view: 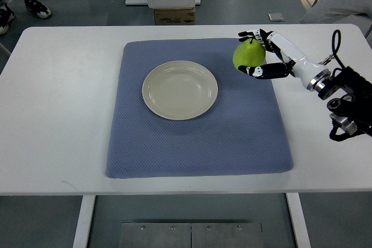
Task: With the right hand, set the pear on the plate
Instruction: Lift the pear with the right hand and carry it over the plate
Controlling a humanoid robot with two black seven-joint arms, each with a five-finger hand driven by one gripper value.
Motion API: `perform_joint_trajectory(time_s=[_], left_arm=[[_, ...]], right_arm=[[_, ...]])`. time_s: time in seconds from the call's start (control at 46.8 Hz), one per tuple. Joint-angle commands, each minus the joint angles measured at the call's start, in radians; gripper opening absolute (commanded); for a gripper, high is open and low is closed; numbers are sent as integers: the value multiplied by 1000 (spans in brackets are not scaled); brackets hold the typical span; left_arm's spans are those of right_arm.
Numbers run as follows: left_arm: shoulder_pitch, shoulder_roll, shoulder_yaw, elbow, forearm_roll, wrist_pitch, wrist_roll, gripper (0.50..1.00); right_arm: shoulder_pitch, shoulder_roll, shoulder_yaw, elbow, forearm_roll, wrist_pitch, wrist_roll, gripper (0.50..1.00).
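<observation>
A round cream ceramic plate (180, 90) sits on a blue-grey quilted fabric mat (197, 143) spread over the white rectangular table (58, 114). To the plate's right, over the mat's far right corner, the green pear (249, 54) is enclosed by the right hand (264, 53), whose black-tipped fingers (251, 34) curl around it from behind and below. The black forearm slants in from the right edge, wrist lower than the hand.

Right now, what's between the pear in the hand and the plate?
Only bare blue mat lies between the pear, gripped in the right hand, and the plate; the top view shows nothing else there.
</observation>
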Motion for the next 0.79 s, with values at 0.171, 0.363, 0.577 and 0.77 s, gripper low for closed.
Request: perform_joint_trajectory(time_s=[0.171, 0.363, 0.577, 0.77], left_arm=[[0, 0, 0, 0, 0, 0, 0, 1000], [0, 0, 0, 0, 0, 0, 0, 1000], [0, 0, 0, 0, 0, 0, 0, 1000], [0, 0, 0, 0, 0, 0, 0, 1000]], right_arm=[[13, 177, -1, -76, 5, 0, -28, 500], [20, 321, -7, -187, 5, 1, -34, 500], [20, 429, -10, -325, 5, 32, -34, 500], [10, 429, -11, -362, 3, 34, -34, 500]])
